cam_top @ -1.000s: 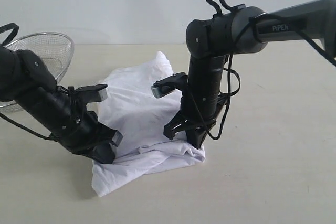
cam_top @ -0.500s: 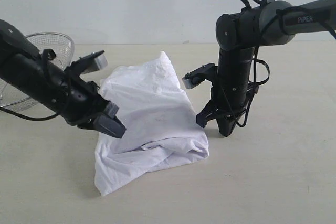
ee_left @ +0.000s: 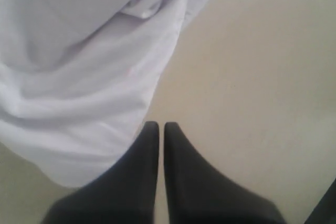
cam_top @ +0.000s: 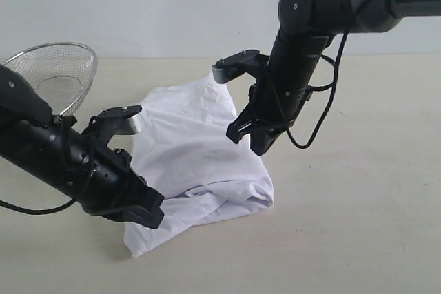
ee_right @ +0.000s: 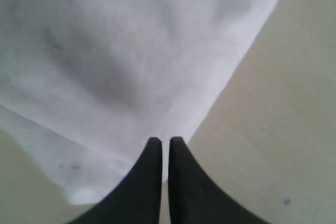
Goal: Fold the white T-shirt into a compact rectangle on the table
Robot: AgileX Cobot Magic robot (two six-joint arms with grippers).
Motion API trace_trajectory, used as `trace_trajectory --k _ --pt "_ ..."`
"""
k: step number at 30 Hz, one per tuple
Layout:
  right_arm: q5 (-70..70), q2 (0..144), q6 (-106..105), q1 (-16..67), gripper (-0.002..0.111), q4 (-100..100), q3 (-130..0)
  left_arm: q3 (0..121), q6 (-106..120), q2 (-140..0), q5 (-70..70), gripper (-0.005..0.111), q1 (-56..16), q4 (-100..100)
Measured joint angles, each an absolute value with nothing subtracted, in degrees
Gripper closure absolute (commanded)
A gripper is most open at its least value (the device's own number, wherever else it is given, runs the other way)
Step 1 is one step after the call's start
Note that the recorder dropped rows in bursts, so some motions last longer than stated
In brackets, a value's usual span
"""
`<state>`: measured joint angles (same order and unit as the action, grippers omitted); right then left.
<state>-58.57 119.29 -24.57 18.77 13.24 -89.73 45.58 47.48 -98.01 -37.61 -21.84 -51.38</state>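
Crumpled white cotton T-shirt (cam_top: 196, 146) mid-frame, long axis upper-right to lower-left; left end effector (cam_top: 150, 213), tips together, empty, beside lower-left hem; right end effector (cam_top: 249, 139), together, over right edge.

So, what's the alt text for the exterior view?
A crumpled white T-shirt lies on a beige table between two black robot arms. The left fingers, shut, sit low by its near corner. The right fingers, also shut and empty, hover above it, and a wire basket stands at far left.
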Motion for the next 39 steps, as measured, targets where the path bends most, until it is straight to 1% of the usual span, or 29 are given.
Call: trace_trajectory --k 8,14,21,27,31,39 --pt "-57.51 122.36 -27.29 21.04 0.108 17.58 -89.73 45.58 46.32 -103.85 -34.79 0.102 -22.35 -51.38" --pt "-56.15 124.08 -27.95 21.14 0.108 18.22 -89.73 45.58 44.65 -106.00 -29.24 0.102 -22.39 -50.72" --pt "-55.45 126.33 -27.93 21.14 0.108 18.20 -90.23 45.93 33.13 -106.23 -27.91 0.102 -22.76 -40.60" --pt "-54.99 126.30 -19.85 21.41 0.108 12.33 -90.63 46.04 30.02 -106.00 -26.03 0.102 -22.76 -36.51" --pt "-54.85 126.30 -18.62 19.68 0.108 12.28 -90.63 46.04 29.53 -105.87 -24.53 0.102 -21.27 -35.05" --pt "-54.97 126.44 -18.16 16.49 0.108 12.72 -90.63 46.30 29.41 -105.87 -21.78 0.102 -15.57 -33.31"
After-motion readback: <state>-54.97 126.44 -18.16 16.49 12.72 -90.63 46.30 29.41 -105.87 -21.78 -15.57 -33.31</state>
